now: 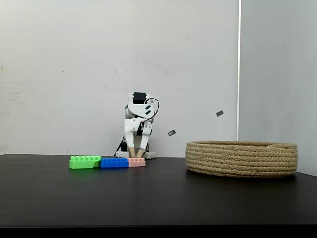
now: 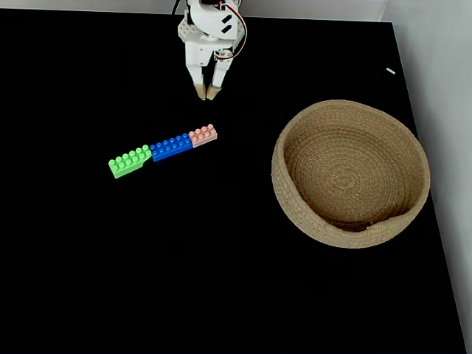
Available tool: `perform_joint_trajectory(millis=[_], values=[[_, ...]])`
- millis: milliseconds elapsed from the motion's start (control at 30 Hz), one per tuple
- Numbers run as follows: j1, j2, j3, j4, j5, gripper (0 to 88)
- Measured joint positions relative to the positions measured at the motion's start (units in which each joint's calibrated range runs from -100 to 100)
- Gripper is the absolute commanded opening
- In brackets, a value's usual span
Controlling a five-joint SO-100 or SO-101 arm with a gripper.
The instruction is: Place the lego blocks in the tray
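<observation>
Black tabletop spreads bare in the foreground of both fixed views. Beyond it in the side view, to the right, sits the tray, a wide shallow basket of coiled tan rope; from above its bowl holds nothing yet.

Left of the tray and well apart from it, the three lego blocks lie end to end in one touching row. The bright green long brick is at the left end, the blue long brick is in the middle, and the shorter pale pink brick is at the end nearest the tray. From above, the row runs on a slant.

Farthest back stands the white arm, its gripper pointing down at the table. From above, it hangs behind the pink brick and clear of it. Its two tan-tipped fingers are shut, tips together, and grasp nothing.

The bricks are probably light, stiff and smooth-sided, so they could skid or twist under a careless squeeze. A pinch across the narrow width, on the flat long sides, looks surest. Because they touch, and whether they are snapped together cannot be told, lifting one may drag its neighbour. The pink end brick seems the easiest first pick.
</observation>
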Motion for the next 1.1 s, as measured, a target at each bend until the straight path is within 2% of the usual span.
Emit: perform_joint_trajectory(millis=[100, 167, 233, 1100], values=[[-1.2, 0.0, 0.0, 0.0, 0.0, 1.4], [-7.4, 0.0, 0.0, 0.0, 0.0, 1.5], [-10.1, 0.0, 0.0, 0.0, 0.0, 1.5], [-8.1, 0.0, 0.0, 0.0, 0.0, 0.1]])
